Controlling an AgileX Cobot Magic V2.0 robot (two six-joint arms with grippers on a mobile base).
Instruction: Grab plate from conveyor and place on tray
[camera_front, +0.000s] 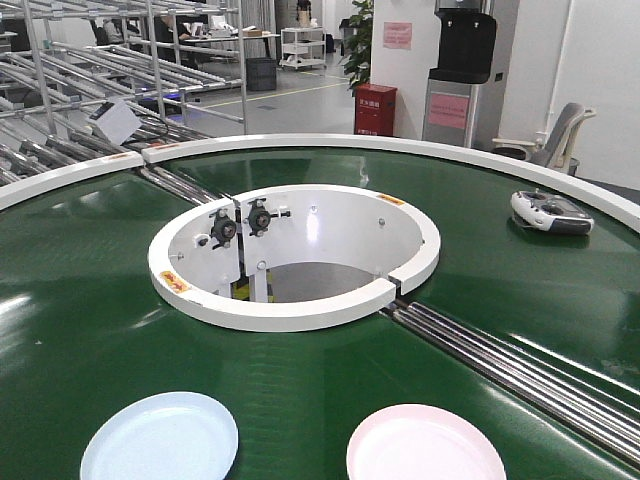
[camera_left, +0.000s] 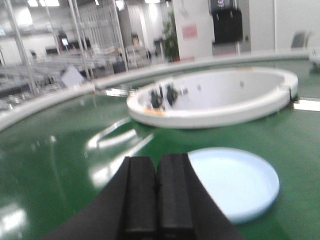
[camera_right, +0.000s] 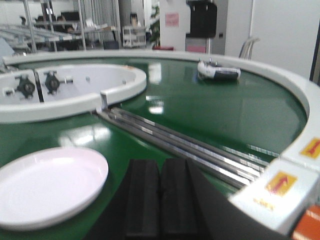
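Conveyor (camera_front: 90, 300) carries blue plate (camera_front: 160, 437) and pink plate (camera_front: 425, 445), round, flat, rims up; left gripper (camera_left: 158, 172) and right gripper (camera_right: 160, 172) clenched, apparently empty.

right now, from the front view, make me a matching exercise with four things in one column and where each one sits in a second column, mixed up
Things
1. pale blue round plate
2. pale pink round plate
3. grey-white handheld controller
4. red metal cabinet

Places
A. on the floor beyond the dark green ring-shaped conveyor
B. near side of the conveyor, right
C. near side of the conveyor, left
D. far right of the conveyor, close to its outer edge

Pairs: 1-C, 2-B, 3-D, 4-A
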